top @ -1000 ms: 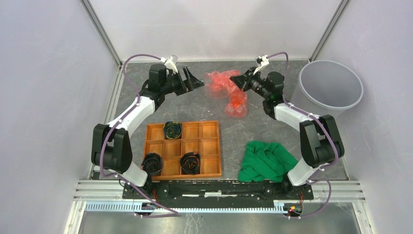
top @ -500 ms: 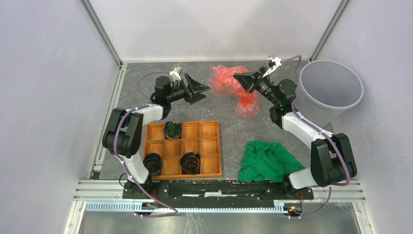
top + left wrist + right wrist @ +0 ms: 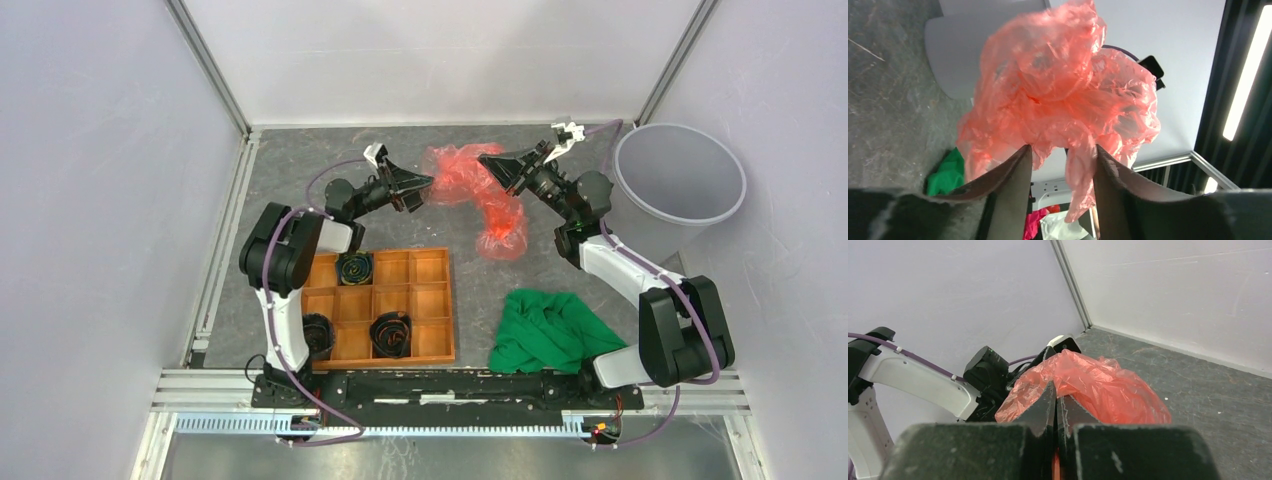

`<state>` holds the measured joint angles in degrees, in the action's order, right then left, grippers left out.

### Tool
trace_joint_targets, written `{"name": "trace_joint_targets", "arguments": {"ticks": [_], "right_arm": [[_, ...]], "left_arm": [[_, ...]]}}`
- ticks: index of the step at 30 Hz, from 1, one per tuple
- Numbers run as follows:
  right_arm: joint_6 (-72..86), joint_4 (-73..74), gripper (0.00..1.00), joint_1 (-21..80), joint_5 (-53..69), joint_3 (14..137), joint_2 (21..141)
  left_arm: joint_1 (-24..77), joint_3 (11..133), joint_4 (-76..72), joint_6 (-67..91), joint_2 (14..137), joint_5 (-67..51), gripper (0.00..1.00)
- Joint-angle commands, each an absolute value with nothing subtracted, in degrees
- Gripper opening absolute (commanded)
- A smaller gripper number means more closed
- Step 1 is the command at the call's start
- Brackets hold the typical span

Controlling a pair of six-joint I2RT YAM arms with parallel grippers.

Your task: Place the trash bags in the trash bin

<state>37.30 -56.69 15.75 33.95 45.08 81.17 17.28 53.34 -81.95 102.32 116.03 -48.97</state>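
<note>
Red film trash bag point(image 3: 487, 200) is hanging pinched in the right gripper point(image 3: 492, 160), whose jaws are pressing together; the left gripper point(image 3: 424, 184) is straddling one fold, jaws standing partly apart.

Crumpled red bag point(image 3: 465, 175) near upright grey bin point(image 3: 680, 175).

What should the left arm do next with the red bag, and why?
Probably close the left gripper on the red bag. Its jaws stand apart with film bunched between them, while the right gripper is shut on the other end. With both ends held, the bag could be carried to the grey bin.
</note>
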Motion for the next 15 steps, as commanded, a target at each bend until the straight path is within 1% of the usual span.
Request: {"name": "trace_joint_targets", "arguments": {"ticks": [1, 4, 5, 6, 9, 12, 15], "right_arm": [[38.04, -60.64, 0.0, 15.98, 35.16, 45.02, 80.54], [34.4, -55.88, 0.01, 16.26, 34.08, 45.93, 80.6], [32.45, -53.23, 0.01, 16.47, 33.4, 46.63, 80.52], [29.84, -49.36, 0.0, 16.63, 32.21, 47.24, 80.51], [21.11, -38.09, 0.02, 17.46, 26.68, 49.61, 80.63], [15.31, -30.1, 0.09, 18.57, 20.63, 51.97, 82.19], [12.38, -23.61, 0.19, 20.09, 18.69, 56.12, 85.63]], "left_arm": [[17.17, 52.76, -80.55, 94.23, 110.18, -50.47, 0.46], [16.52, 53.79, -54.32, 75.2, 101.52, -48.53, 0.21], [16.25, 55.04, -45.24, 68.77, 99.25, -47.02, 0.14], [16.0, 56.58, -36.5, 60.32, 96.97, -44.69, 0.1], [15.48, 61.21, -16.35, 45.99, 90.98, -35.13, 0.02], [15.34, 63.27, -8.88, 36.7, 85.26, -27.68, 0.02], [15.29, 64.36, -5.21, 29.48, 80.04, -20.64, 0.02]]}}
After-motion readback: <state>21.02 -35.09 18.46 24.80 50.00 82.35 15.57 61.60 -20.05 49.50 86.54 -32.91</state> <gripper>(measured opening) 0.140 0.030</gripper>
